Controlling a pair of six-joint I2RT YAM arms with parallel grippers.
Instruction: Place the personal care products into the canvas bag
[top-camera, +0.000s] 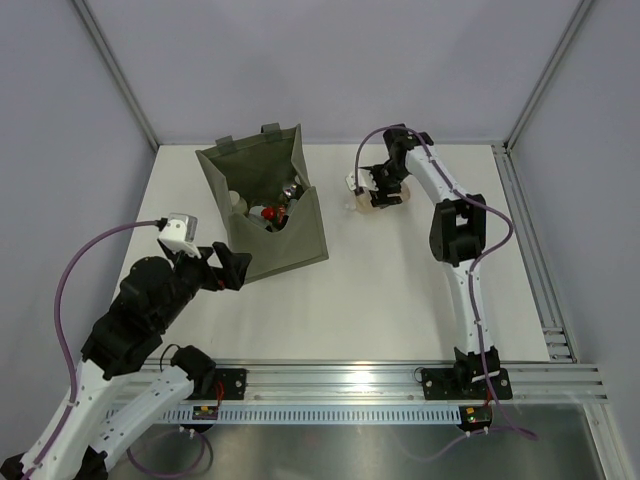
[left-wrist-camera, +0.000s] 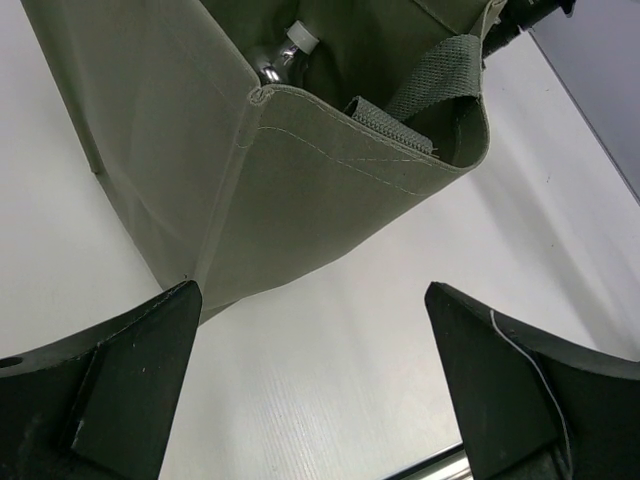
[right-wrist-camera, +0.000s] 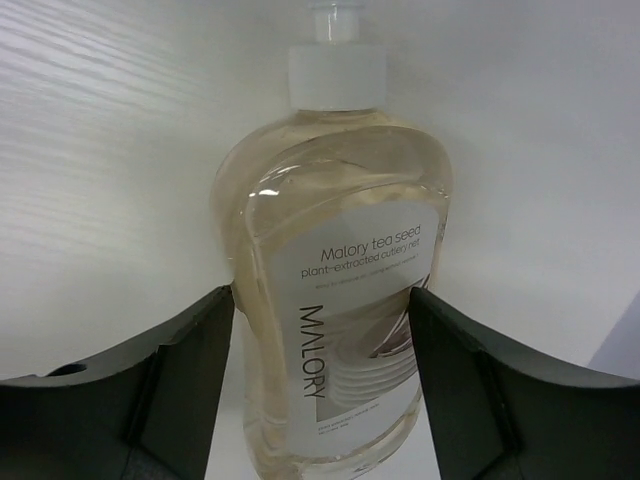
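Overhead, the right arm (top-camera: 455, 235) stretches from its base at lower right up the frame, elbow bent, with the wrist turned left toward upper centre. The right fingers (right-wrist-camera: 180, 380) are pressed against both flanks of an amber bottle (right-wrist-camera: 340, 200) with a white cap. The bottle is moving just above the bench (top-camera: 400, 290), right of the canvas bag (top-camera: 290, 245) and not touching it. The left arm (top-camera: 140, 320) rises folded from lower left, wrist aimed at the bag's near corner. The left fingers (left-wrist-camera: 120, 380) stand wide apart with nothing between them, just beside the fabric. Inside the bag a red cap (top-camera: 268, 212) and a silver top (top-camera: 290, 190) show.
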